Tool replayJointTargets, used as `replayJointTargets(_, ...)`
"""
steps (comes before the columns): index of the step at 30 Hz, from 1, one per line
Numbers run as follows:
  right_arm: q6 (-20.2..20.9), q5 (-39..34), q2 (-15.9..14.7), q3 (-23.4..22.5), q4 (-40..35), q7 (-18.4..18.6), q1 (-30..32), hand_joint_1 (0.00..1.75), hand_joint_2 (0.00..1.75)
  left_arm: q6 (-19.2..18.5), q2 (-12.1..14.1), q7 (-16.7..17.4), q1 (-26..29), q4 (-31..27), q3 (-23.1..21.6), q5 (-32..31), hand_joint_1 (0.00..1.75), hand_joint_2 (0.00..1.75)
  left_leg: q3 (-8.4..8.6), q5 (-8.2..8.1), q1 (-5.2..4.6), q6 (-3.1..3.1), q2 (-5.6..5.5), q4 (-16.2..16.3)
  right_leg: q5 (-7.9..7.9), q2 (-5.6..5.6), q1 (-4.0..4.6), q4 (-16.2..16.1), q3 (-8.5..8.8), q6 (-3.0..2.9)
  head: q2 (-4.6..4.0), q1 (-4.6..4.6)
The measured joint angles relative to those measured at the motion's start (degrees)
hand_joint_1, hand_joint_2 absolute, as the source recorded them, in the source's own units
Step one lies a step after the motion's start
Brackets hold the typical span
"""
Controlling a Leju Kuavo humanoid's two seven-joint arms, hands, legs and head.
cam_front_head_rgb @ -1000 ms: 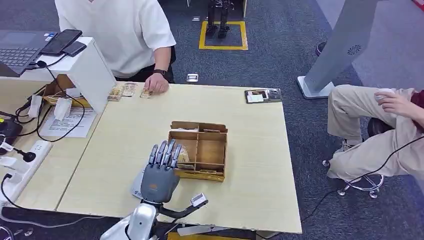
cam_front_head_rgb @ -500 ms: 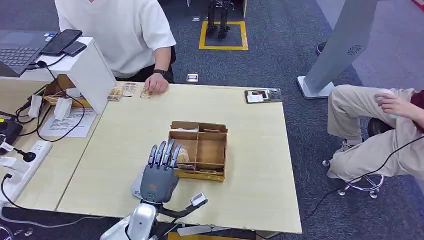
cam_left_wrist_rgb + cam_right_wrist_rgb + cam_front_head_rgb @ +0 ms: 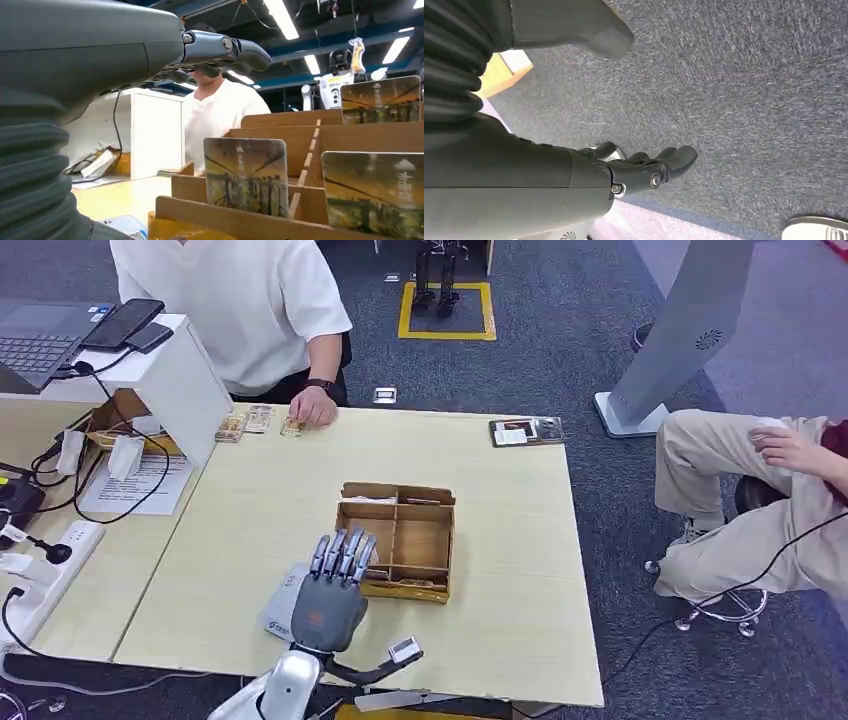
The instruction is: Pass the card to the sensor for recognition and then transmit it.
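A wooden divided box (image 3: 420, 543) stands mid-table with cards upright in its slots. In the left wrist view a card (image 3: 246, 176) with a yellow-brown picture stands in the nearest slot, a second card (image 3: 376, 192) beside it and a third card (image 3: 381, 99) further back. My left hand (image 3: 332, 592) hovers at the box's left side, fingers straight and pointing at the box, holding nothing. A flat white-and-blue sensor pad (image 3: 280, 615) lies partly under that hand. My right hand (image 3: 644, 167) hangs over grey carpet, fingers open and nearly straight, holding nothing.
A person in a white shirt sits across the table, one hand (image 3: 313, 406) resting by loose cards (image 3: 245, 422). A dark tray (image 3: 527, 430) lies at the far right corner. A white stand (image 3: 185, 380), cables and a power strip (image 3: 45, 560) crowd the left. Another person (image 3: 760, 490) sits on the right.
My left hand has shifted a little to the right, closer to the box's left wall, with its fingers still straight. Everything else has stayed put.
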Motion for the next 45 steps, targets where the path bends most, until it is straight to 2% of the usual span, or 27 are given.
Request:
replayJointTargets(2,0.0,0.0,0.0,0.0,0.0,0.0,0.0,0.00,1.75,0.0,-0.1,-0.7,0.0,0.2,0.6,0.0,0.17,1.75,0.00,0.00,0.00,0.00,0.00,0.0,0.00,0.00,0.00,0.0,0.00,0.00,-0.02,0.00)
replayJointTargets(3,0.0,0.0,0.0,0.0,0.0,0.0,0.0,0.00,1.75,0.0,-0.2,-1.0,0.2,0.2,1.1,0.0,0.82,1.75,0.00,0.00,0.00,0.00,0.00,0.0,0.00,0.00,0.00,0.0,0.00,0.00,-0.02,-0.02)
replayJointTargets(4,0.0,0.0,0.0,0.0,0.0,0.0,0.0,0.00,1.75,0.0,-0.2,-1.2,0.2,0.2,1.2,0.0,0.93,1.75,0.00,0.00,0.00,0.00,0.00,0.0,0.00,0.00,0.00,0.0,0.00,0.00,-0.02,-0.02)
replayJointTargets(5,0.0,0.0,0.0,0.0,0.0,0.0,0.0,0.00,1.75,0.0,-0.2,-1.2,0.2,0.2,1.4,0.0,0.37,1.75,0.00,0.00,0.00,0.00,0.00,0.0,0.00,0.00,0.00,0.0,0.00,0.00,-0.02,-0.02)
replayJointTargets(6,0.0,0.0,0.0,0.0,0.0,0.0,0.0,0.00,1.75,0.0,-0.3,-1.3,0.3,0.2,1.6,0.0,0.26,1.75,0.00,0.00,0.00,0.00,0.00,0.0,0.00,0.00,0.00,0.0,0.00,0.00,0.00,-0.02)
replayJointTargets(7,0.0,0.0,0.0,0.0,0.0,0.0,0.0,0.00,1.75,0.0,-0.3,-1.3,0.3,0.3,1.7,0.0,0.44,1.75,0.00,0.00,0.00,0.00,0.00,0.0,0.00,0.00,0.00,0.0,0.00,0.00,-0.02,-0.02)
replayJointTargets(8,0.0,0.1,0.0,0.0,0.0,0.0,0.0,0.00,1.75,0.0,-0.3,-1.3,0.3,0.3,1.8,0.0,0.47,1.75,0.00,0.00,0.00,0.00,0.00,0.0,0.00,0.00,0.00,0.0,0.00,0.00,-0.02,-0.02)
replayJointTargets(9,0.0,0.1,0.0,0.0,0.0,0.0,0.0,0.00,1.75,0.0,-0.3,-1.3,0.3,0.3,1.9,0.0,0.31,1.75,0.00,0.00,0.00,0.00,0.00,0.0,0.00,0.00,0.00,0.0,0.00,0.00,0.00,-0.02)
replayJointTargets(13,0.0,0.2,0.0,0.0,0.0,0.0,0.0,0.00,1.75,0.0,-0.3,-1.5,0.5,0.3,2.2,0.0,0.33,1.75,0.00,0.00,0.00,0.00,0.00,0.0,0.00,0.00,0.00,0.0,0.00,0.00,-0.02,-0.02)
replayJointTargets(15,0.0,0.2,0.0,0.0,0.0,0.0,0.0,0.00,1.75,0.0,-0.3,-1.5,0.6,0.3,2.3,0.0,0.58,1.75,0.00,0.00,0.00,0.00,0.00,0.0,0.00,0.00,0.00,0.0,0.00,0.00,0.00,-0.02)
replayJointTargets(16,0.0,0.2,0.0,0.0,0.0,0.0,0.0,0.00,1.75,0.0,-0.4,-1.5,0.6,0.3,2.3,0.0,0.51,1.75,0.00,0.00,0.00,0.00,0.00,0.0,0.00,0.00,0.00,0.0,0.00,0.00,-0.02,-0.02)
replayJointTargets(17,0.0,0.2,0.0,0.0,0.0,0.0,0.0,0.00,1.75,0.0,-0.5,-1.5,0.7,0.4,2.4,0.0,0.35,1.75,0.00,0.00,0.00,0.00,0.00,0.0,0.00,0.00,0.00,0.0,0.00,0.00,0.00,-0.02)
replayJointTargets(18,0.0,0.2,0.0,0.0,0.0,0.0,0.0,0.00,1.75,0.0,-0.6,-1.5,0.7,0.5,2.4,0.0,0.42,1.75,0.00,0.00,0.00,0.00,0.00,0.0,0.00,0.00,0.00,0.0,0.00,0.00,0.00,0.00)
replayJointTargets(19,0.0,0.2,0.0,0.0,0.0,0.0,0.0,0.00,1.75,0.0,-0.6,-1.5,0.7,0.5,2.5,0.0,0.38,1.75,0.00,0.00,0.00,0.00,0.00,0.0,0.00,0.00,0.00,0.0,0.00,0.00,-0.02,-0.02)
replayJointTargets(23,0.0,0.2,0.0,0.0,0.0,0.0,0.0,0.00,1.75,0.0,-0.7,-2.0,0.8,0.8,2.8,0.0,0.56,1.75,0.00,0.00,0.00,0.00,0.00,0.0,0.00,0.00,0.00,0.0,0.00,0.00,-0.02,-0.02)
replayJointTargets(25,0.0,0.2,0.0,0.0,0.0,0.0,0.0,0.00,1.75,0.0,-0.8,-2.2,0.8,0.8,2.8,0.0,0.96,1.75,0.00,0.00,0.00,0.00,0.00,0.0,0.00,0.00,0.00,0.0,0.00,0.00,-0.02,0.00)
replayJointTargets(26,0.0,0.2,0.0,0.0,0.0,0.0,0.0,0.00,1.75,0.0,-0.8,-2.3,0.9,0.8,2.8,0.0,0.87,1.75,0.00,0.00,0.00,0.00,0.00,0.0,0.00,0.00,0.00,0.0,0.00,0.00,-0.02,-0.02)
replayJointTargets(30,0.0,0.2,0.0,0.0,0.0,-0.1,0.0,0.00,1.75,0.0,-1.2,-3.2,1.0,1.5,2.8,0.0,0.87,1.75,0.00,0.00,0.00,0.00,0.00,0.0,0.00,0.00,0.00,0.0,0.00,0.00,0.00,-0.02)
replayJointTargets(32,0.0,0.2,0.0,0.0,0.0,-0.3,0.0,0.00,1.75,0.0,-1.3,-3.5,1.1,1.8,2.8,0.0,0.94,1.75,0.00,0.00,0.00,0.00,0.00,0.0,0.00,0.00,0.00,0.0,0.00,0.00,-0.02,-0.02)
replayJointTargets(33,0.0,0.2,0.0,0.0,0.0,-0.3,0.0,0.00,1.75,0.0,-1.4,-3.5,1.1,2.1,2.9,0.0,1.03,1.75,0.00,0.00,0.00,0.00,0.00,0.0,0.00,0.00,0.00,0.0,0.00,0.00,-0.02,0.00)
replayJointTargets(34,0.0,0.2,0.0,-0.1,0.0,-0.3,0.0,0.00,1.75,0.0,-1.5,-3.5,1.1,2.2,2.9,0.0,1.24,1.75,0.00,0.00,0.00,0.00,0.00,0.0,0.00,0.00,0.00,0.0,0.00,0.00,0.00,-0.02)
replayJointTargets(36,0.0,0.2,0.0,-0.1,0.0,-0.4,0.0,0.00,1.75,0.0,-1.7,-3.5,1.1,2.4,3.0,0.0,1.24,1.75,0.00,0.00,0.00,0.00,0.00,0.0,0.00,0.00,0.00,0.0,0.01,0.00,-0.02,-0.02)
replayJointTargets(37,0.0,0.2,0.0,-0.1,0.0,-0.4,0.0,0.00,1.75,0.0,-1.7,-3.6,1.1,2.6,3.0,0.0,1.36,1.75,0.00,0.00,0.00,0.00,0.00,0.0,0.00,0.00,0.00,0.0,0.01,0.00,-0.02,-0.02)
replayJointTargets(38,0.0,0.2,0.0,-0.1,0.0,-0.4,0.0,0.00,1.75,0.0,-1.8,-3.8,1.1,2.7,3.0,0.0,1.38,1.75,0.00,0.00,0.00,0.00,0.00,0.0,0.00,0.00,0.00,0.0,0.00,0.00,-0.02,0.00)
replayJointTargets(39,0.0,0.2,0.0,-0.2,0.0,-0.4,0.0,0.00,1.75,0.0,-1.9,-4.1,1.1,3.0,3.2,0.0,1.47,1.75,0.00,0.00,0.00,0.00,0.00,0.0,0.00,0.00,0.00,0.0,0.01,0.00,-0.02,-0.02)
replayJointTargets(45,0.0,0.2,0.0,-0.3,0.0,-0.5,0.0,0.00,1.75,0.3,-2.7,-5.2,1.0,4.3,3.8,0.0,1.45,1.75,0.02,0.00,0.00,0.00,-0.01,0.0,0.00,-0.01,0.00,0.0,0.02,0.00,0.00,0.00)
